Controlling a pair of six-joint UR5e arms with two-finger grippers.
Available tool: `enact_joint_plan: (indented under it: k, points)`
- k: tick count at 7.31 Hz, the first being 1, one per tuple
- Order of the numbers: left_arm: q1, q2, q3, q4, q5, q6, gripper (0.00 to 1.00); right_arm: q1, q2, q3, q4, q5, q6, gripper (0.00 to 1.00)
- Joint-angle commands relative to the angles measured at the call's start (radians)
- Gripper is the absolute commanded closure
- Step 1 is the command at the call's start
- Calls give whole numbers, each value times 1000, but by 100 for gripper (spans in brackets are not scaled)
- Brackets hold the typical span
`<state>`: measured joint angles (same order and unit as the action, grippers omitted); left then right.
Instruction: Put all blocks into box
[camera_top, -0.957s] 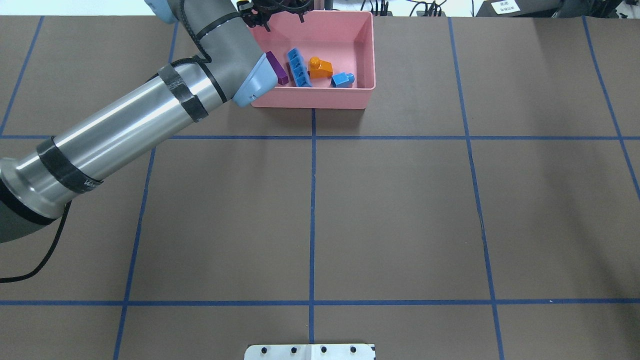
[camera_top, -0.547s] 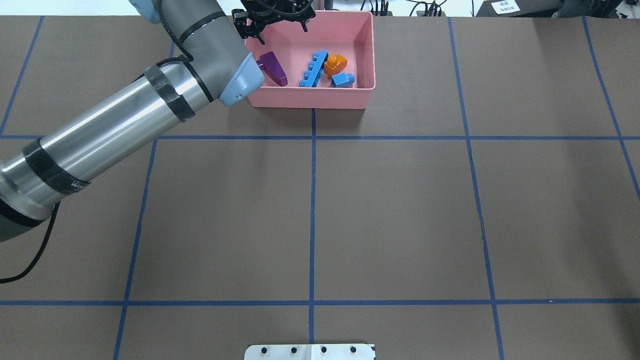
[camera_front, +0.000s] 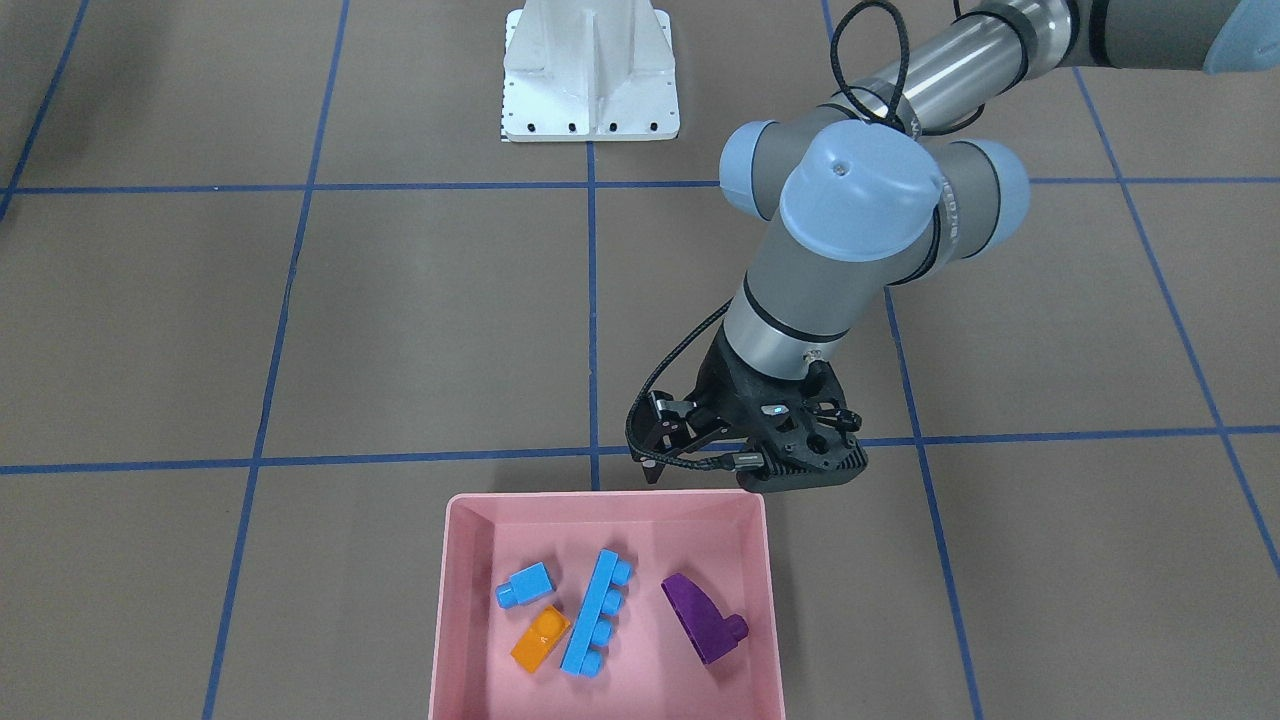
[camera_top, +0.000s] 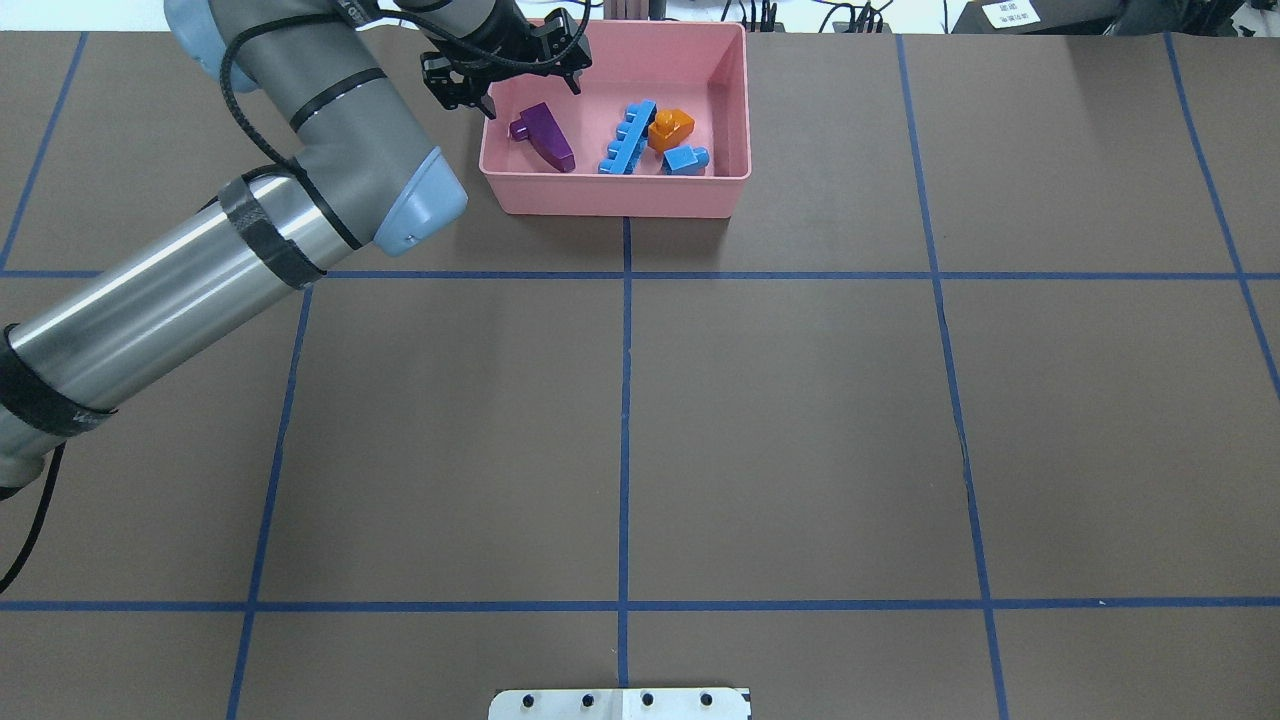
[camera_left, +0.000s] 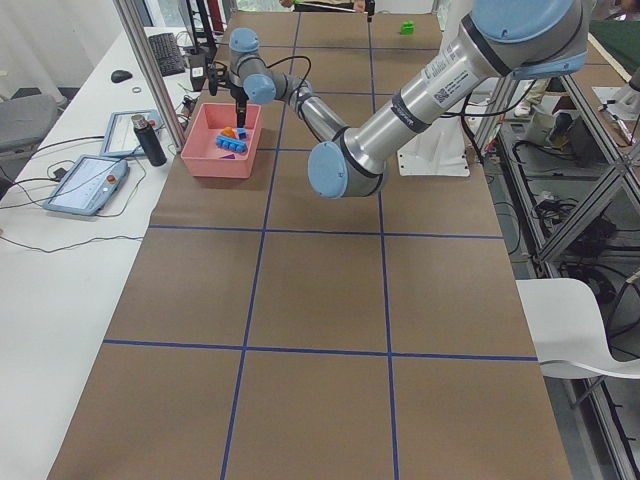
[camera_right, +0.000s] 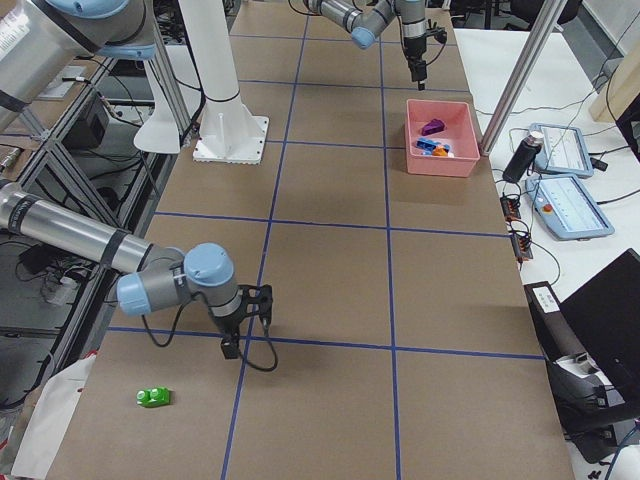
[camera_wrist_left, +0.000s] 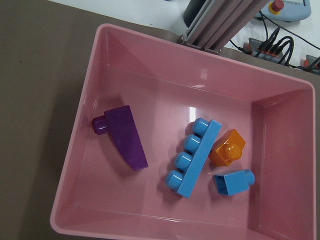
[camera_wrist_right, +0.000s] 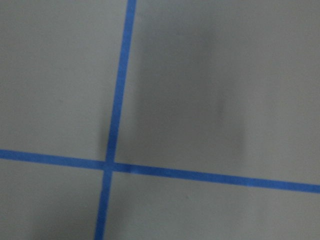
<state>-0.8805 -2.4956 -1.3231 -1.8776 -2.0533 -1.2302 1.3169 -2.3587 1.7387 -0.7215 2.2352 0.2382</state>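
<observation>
- Left gripper (camera_top: 532, 96) is hanging above the box (camera_top: 620, 205), toward the side nearer the robot's left, with its jaws spread wide and nothing between them.
- Four blocks are lying on the box floor, as the left wrist camera is showing from above.
- Purple block (camera_top: 545, 136) is resting by itself in the half nearer the left gripper, apart from the others.
- Long light-blue block (camera_top: 627, 138) is lying on its side (studs pointing toward the purple one), with the orange block (camera_top: 671, 128) just beside its smooth face.
- Small light-blue block (camera_top: 685, 158) is sitting just beside the orange one, near the box wall.
- Green block (camera_right: 153, 397) is lying out on the desk (camera_top: 800, 420), well apart from the box, at the end on the robot's right.
- Right gripper (camera_right: 232, 345) is pointing down at the desk near a crossing of blue tape lines (camera_wrist_right: 107, 165), not far from the green block. I cannot tell from this side view how far its jaws are parted.
</observation>
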Motion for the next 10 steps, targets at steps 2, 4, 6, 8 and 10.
enact_joint_plan:
  k: [2,4,6,8,10]
  points:
    - [6,23,-36,-2,2,-2,0,-1,-37,-319,355,9,1,0]
    - [14,27,-63,0,4,-6,0,-2,-37,-349,355,44,7,2]
    - [17,29,-73,0,4,-6,0,-4,-36,-376,358,90,1,4]
    - [18,29,-74,0,4,-6,0,-4,-30,-419,356,112,-118,0]
    - [18,29,-79,-2,5,-6,0,-4,-21,-448,350,138,-140,0]
